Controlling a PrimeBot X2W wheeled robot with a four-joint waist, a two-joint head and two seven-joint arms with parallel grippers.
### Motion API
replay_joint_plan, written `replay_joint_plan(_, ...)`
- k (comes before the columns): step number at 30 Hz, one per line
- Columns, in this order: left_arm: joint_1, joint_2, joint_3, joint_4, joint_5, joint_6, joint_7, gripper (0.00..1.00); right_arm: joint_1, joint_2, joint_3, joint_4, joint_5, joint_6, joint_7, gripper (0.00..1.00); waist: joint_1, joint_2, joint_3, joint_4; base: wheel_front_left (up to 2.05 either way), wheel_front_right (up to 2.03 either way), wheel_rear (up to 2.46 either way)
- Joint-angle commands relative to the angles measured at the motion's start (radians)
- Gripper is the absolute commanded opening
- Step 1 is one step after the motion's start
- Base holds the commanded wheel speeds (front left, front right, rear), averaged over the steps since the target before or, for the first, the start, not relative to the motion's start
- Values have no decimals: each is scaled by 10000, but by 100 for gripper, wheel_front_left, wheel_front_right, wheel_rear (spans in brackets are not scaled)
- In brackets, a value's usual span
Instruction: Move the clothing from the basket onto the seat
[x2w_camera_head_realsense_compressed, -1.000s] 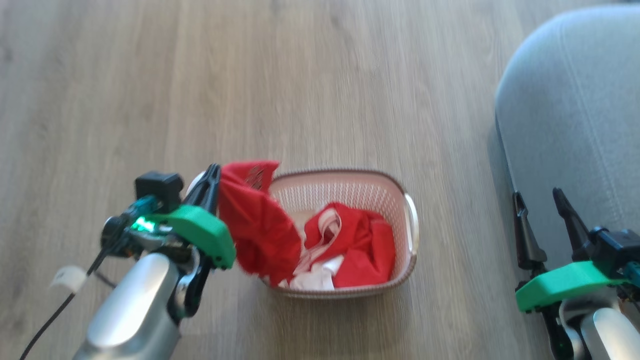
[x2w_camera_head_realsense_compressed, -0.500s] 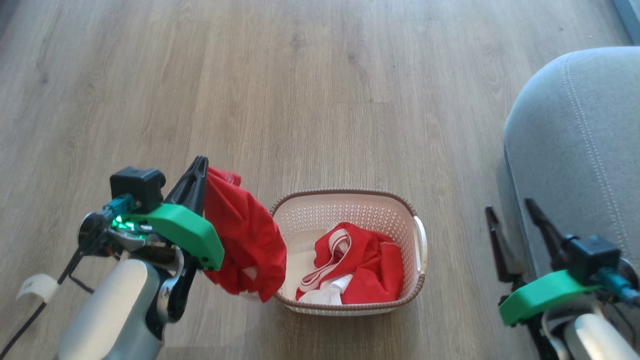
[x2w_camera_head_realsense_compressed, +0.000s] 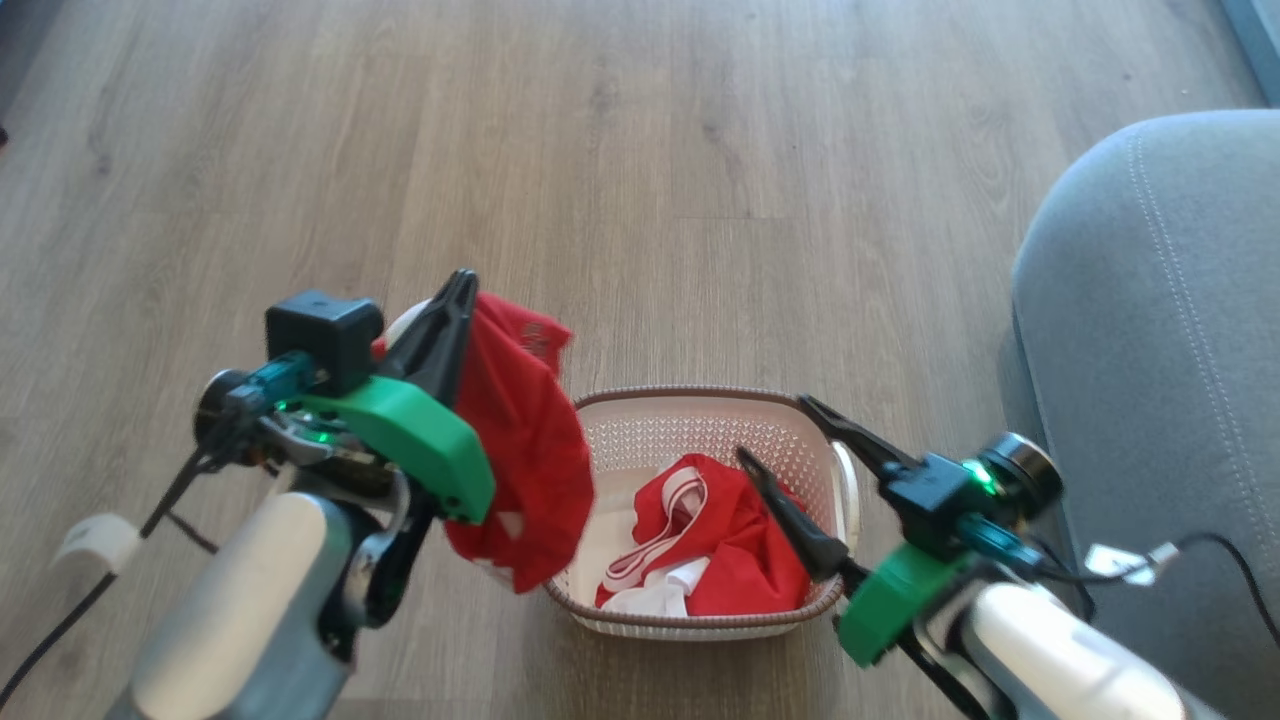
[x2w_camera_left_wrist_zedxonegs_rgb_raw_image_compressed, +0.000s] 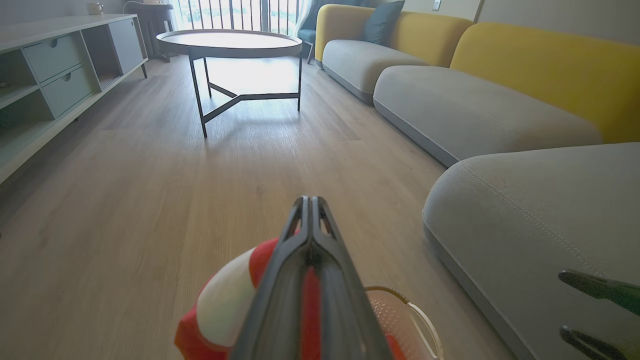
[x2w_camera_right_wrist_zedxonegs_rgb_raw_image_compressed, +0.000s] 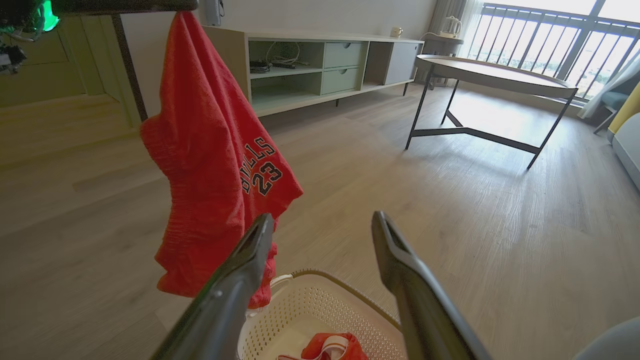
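**A:** Head view: your left gripper (x2w_camera_head_realsense_compressed: 460, 292) is clamped on a red garment (x2w_camera_head_realsense_compressed: 530, 440) hanging at the basket's (x2w_camera_head_realsense_compressed: 700, 398) left edge. Lift it clear, then swing toward the seat (x2w_camera_head_realsense_compressed: 1150, 350), well right.

**B:** Left wrist view: fingers pinched together, red-and-white cloth bunched below.

**A:** Right wrist view: your right gripper (x2w_camera_right_wrist_zedxonegs_rgb_raw_image_compressed: 322, 216) gapes over the basket (second garment (x2w_camera_right_wrist_zedxonegs_rgb_raw_image_compressed: 325, 347), white-trimmed, lies inside). Move to the red garment hanging from your left gripper and close on that.

Home living room: yellow-backed sofa (x2w_camera_left_wrist_zedxonegs_rgb_raw_image_compressed: 475, 105), round coffee table (x2w_camera_left_wrist_zedxonegs_rgb_raw_image_compressed: 230, 44), low sideboard (x2w_camera_left_wrist_zedxonegs_rgb_raw_image_compressed: 55, 65), wood floor (x2w_camera_left_wrist_zedxonegs_rgb_raw_image_compressed: 150, 200).
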Motion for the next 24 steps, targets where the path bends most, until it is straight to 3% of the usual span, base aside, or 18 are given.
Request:
replay_joint_plan(1,-733,122,333,-440,130,-15,49,0,-587,-108,329,-125,8,71,-51,100,1,0,-29,60,0,0,0)
replay_joint_plan(15,-1441,-946,-992,-844,369,-381,385,0,-2686,782,2541,1250,532,71,-51,100,1,0,-289,494,0,0,0)
replay_joint_plan(24,-1564,-1315,-1627,-1025,400,-549,653,0,-3071,990,2713,1650,412,71,-51,100,1,0,-462,459,0,0,0)
